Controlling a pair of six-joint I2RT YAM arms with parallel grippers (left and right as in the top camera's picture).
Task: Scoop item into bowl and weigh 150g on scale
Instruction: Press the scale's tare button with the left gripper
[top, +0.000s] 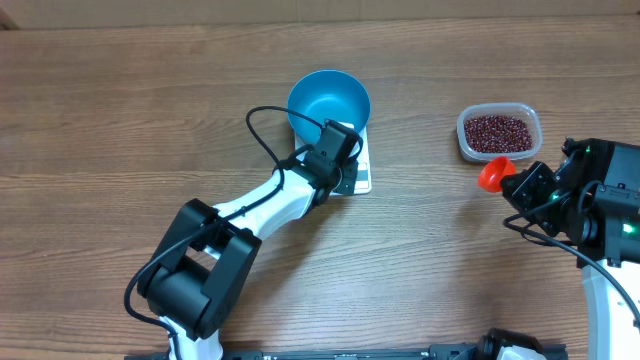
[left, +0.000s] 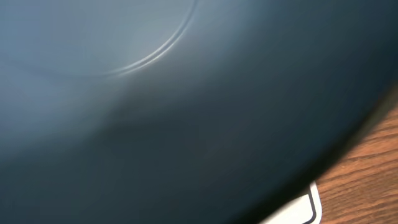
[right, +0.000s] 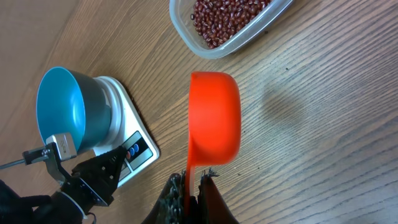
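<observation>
A: Where's the bowl (top: 322, 100)?
B: On the scale (top: 360, 181), left fingers (top: 338, 135) closed beside its rim.
A: And the beans (top: 497, 132)?
B: In the clear container (top: 464, 142); right fingers (right: 214, 202) clamp the orange scoop (right: 214, 118) by its handle.

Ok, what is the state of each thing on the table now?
bowl: empty, standing on the scale
scale: carrying the bowl, display unreadable
container: open, holding beans
scoop: empty, held by its handle
right gripper: shut on the scoop
left gripper: shut, beside the bowl
</observation>
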